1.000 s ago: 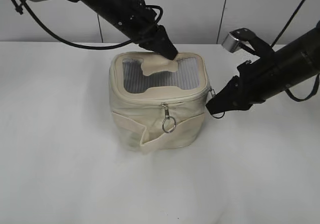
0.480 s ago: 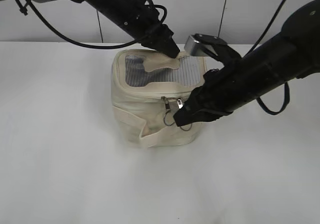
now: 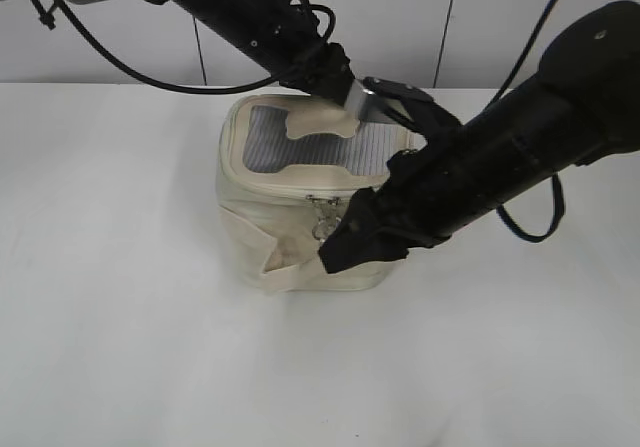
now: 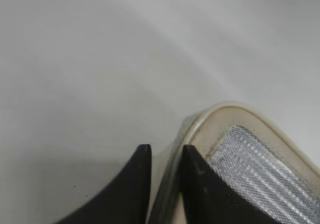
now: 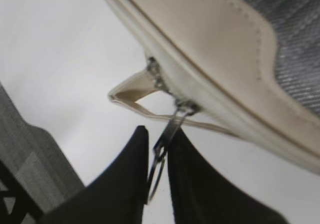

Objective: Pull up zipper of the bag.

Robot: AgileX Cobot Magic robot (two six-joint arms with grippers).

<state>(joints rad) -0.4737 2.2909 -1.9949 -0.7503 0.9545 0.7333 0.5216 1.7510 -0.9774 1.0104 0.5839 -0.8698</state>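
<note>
The cream bag [image 3: 265, 202] stands mid-table, its grey top panel [image 3: 305, 149] facing up. My left gripper [image 3: 350, 105] is opening at the bag's rear top rim; in the left wrist view the rim [image 4: 200, 126] runs between the fingers [image 4: 162, 154]. My right gripper [image 3: 335, 254] reaches across the bag's front, opening around a silver zipper pull [image 5: 167, 131] that hangs from the cream zipper track [image 5: 165, 78]. Another slider [image 3: 322, 205] shows at the front rim. The strap [image 3: 250, 229] crosses the front. My right arm hides the bag's right side.
The white table [image 3: 130, 347] stretches around the bag, with a pale wall [image 3: 400, 27] behind it. Black cables [image 3: 120, 72] hang from my left arm at the back left. My right arm [image 3: 520, 147] crosses the right half of the table.
My right gripper has moved from the bag's right corner round to its front, drawing a ring pull leftward along the rim. The bag has tilted slightly. My left gripper has begun to open.
</note>
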